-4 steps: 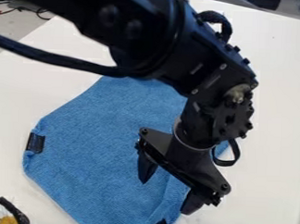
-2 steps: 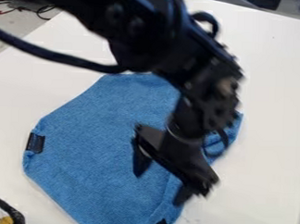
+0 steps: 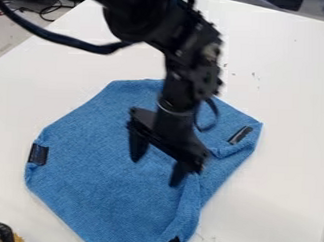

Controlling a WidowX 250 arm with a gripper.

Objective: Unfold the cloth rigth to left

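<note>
Arm moved up & L in view vs. prev., jaws spread over cloth.

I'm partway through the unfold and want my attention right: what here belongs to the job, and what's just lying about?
Job:
- cloth, flat in part, folded over at its right side
- gripper, over the cloth, fingers apart

Lying about:
- black-and-yellow item, lower left corner; can't tell what
- cables, upper left, beyond the table
</note>
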